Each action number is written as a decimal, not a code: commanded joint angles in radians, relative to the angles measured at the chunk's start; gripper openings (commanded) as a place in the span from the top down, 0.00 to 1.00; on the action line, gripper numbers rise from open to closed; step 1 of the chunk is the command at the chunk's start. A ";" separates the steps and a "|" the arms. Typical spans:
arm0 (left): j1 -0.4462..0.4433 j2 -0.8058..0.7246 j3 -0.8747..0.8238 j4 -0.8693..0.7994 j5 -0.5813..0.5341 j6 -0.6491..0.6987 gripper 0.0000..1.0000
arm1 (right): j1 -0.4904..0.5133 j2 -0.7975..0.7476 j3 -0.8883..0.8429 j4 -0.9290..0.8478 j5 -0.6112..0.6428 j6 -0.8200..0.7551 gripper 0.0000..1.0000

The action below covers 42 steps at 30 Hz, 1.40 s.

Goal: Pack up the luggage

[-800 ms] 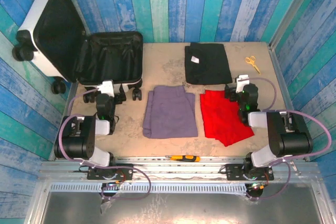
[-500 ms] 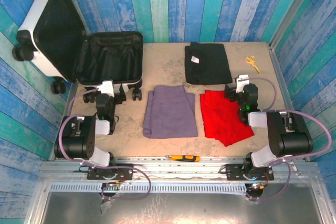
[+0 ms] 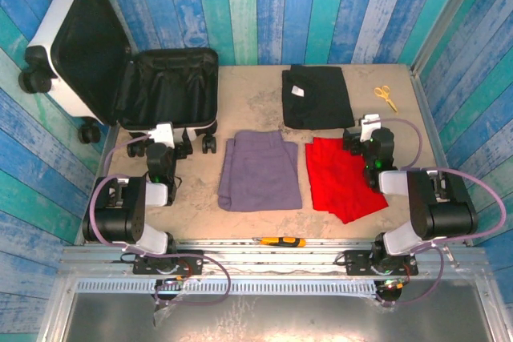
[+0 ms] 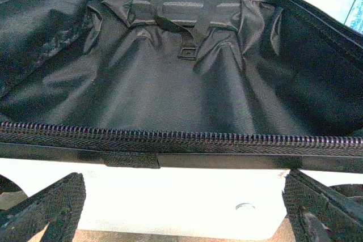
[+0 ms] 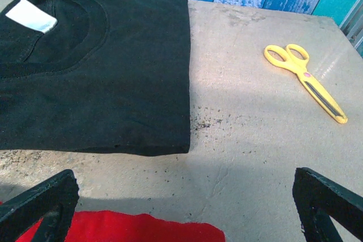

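The luggage [image 3: 172, 90], a white hard-shell suitcase, lies open at the back left, its lid propped up and its black lining [image 4: 170, 83] bare. My left gripper [image 3: 163, 132] hovers just in front of its near white wall [image 4: 187, 191], jaws open and holding nothing [image 4: 184, 211]. On the table lie a folded purple garment [image 3: 260, 170], a red garment [image 3: 341, 175] and a folded black shirt [image 3: 317, 95]. My right gripper [image 3: 367, 130] stands open between the red garment [image 5: 113, 228] and the black shirt [image 5: 96, 66], over bare table [image 5: 184, 208].
Yellow scissors [image 3: 385, 97] lie at the back right, right of the black shirt [image 5: 303, 77]. A yellow-and-black tool [image 3: 280, 241] rests on the table's front rail. Blue plank walls close in the back and both sides.
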 commanded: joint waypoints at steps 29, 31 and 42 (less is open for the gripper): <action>-0.212 -1.006 0.203 -1.578 -0.080 -0.843 0.05 | 0.795 -0.284 0.525 -1.248 -0.087 0.383 0.05; -0.212 -1.000 0.196 -1.594 -0.040 -0.895 0.06 | 0.892 -0.158 0.583 -1.245 -0.068 0.390 0.07; -0.211 -1.021 0.058 -1.611 0.008 -1.123 0.06 | 1.181 0.301 0.864 -1.303 0.073 0.313 0.10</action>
